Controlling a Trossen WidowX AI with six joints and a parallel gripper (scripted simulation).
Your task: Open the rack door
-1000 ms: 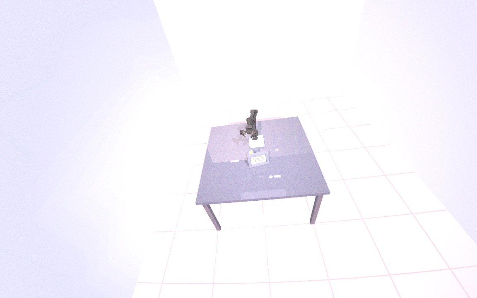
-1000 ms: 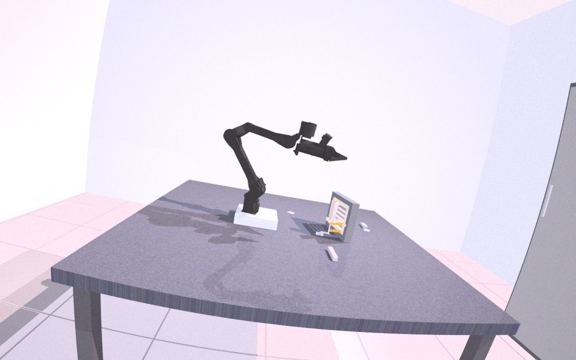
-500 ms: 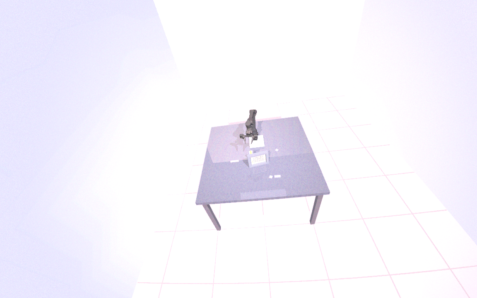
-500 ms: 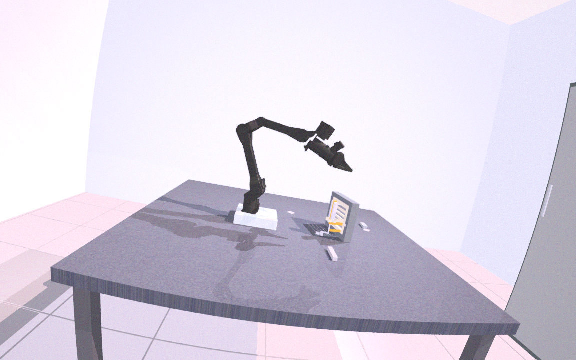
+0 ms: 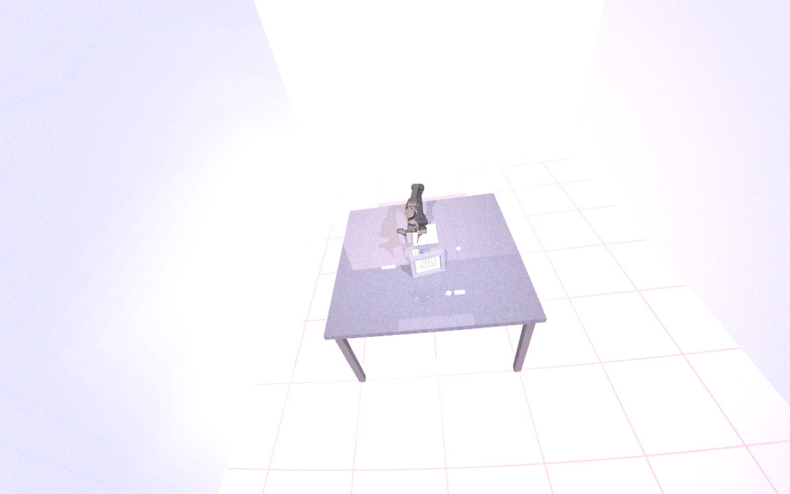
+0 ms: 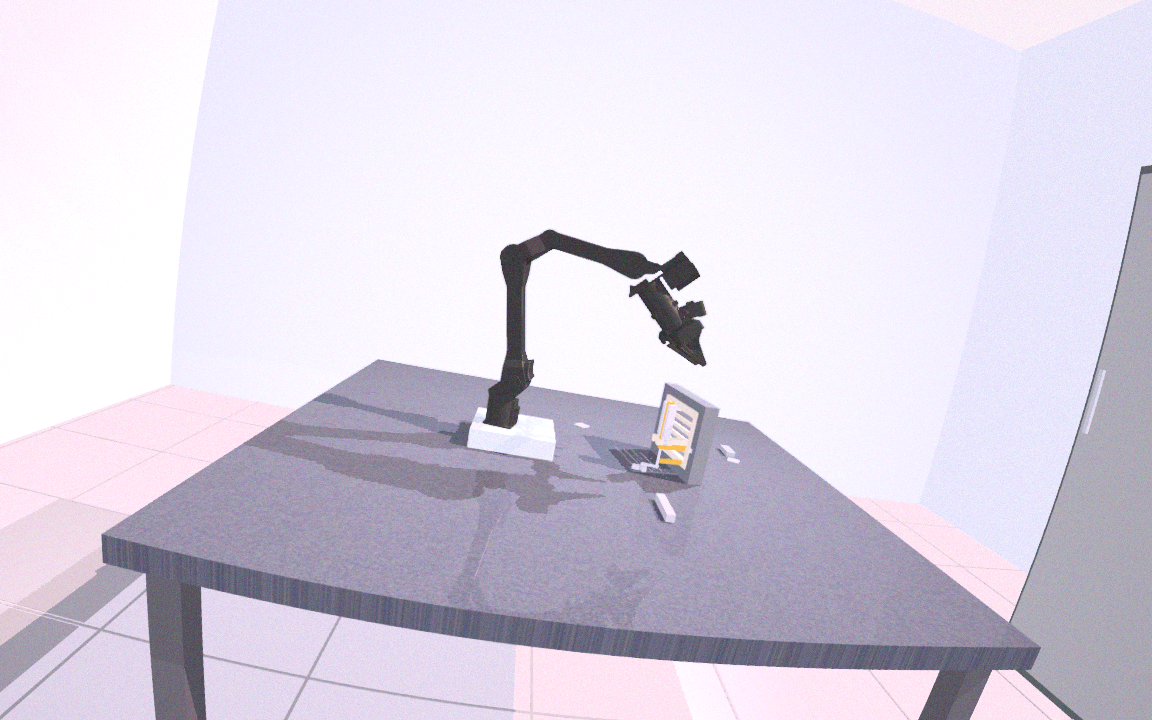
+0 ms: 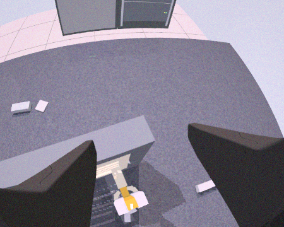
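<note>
In the top view, your gripper (image 5: 412, 238) (image 6: 704, 364) (image 7: 142, 139) was above the table's middle, near the frame (image 5: 412, 270) (image 6: 704, 438) (image 7: 123, 132). In the exterior view it hung above the frame, right of centre, with open air around it, so lowering slowly suited you. In the wrist view your fingers stood well apart, gripping nothing, the handle (image 7: 140, 199) lying bottom centre; you needed to centre on it, clearing the frame's near corner.

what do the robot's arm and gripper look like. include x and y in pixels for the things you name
The slim, jointed arm (image 5: 413, 195) (image 6: 516, 313) is blackish brown, with thicker blocky joints. Its matching dark gripper (image 5: 411, 242) (image 6: 703, 362) (image 7: 142, 139) has two wedge-shaped fingers that taper toward blunt tips, each with a thin crack-like line.
</note>
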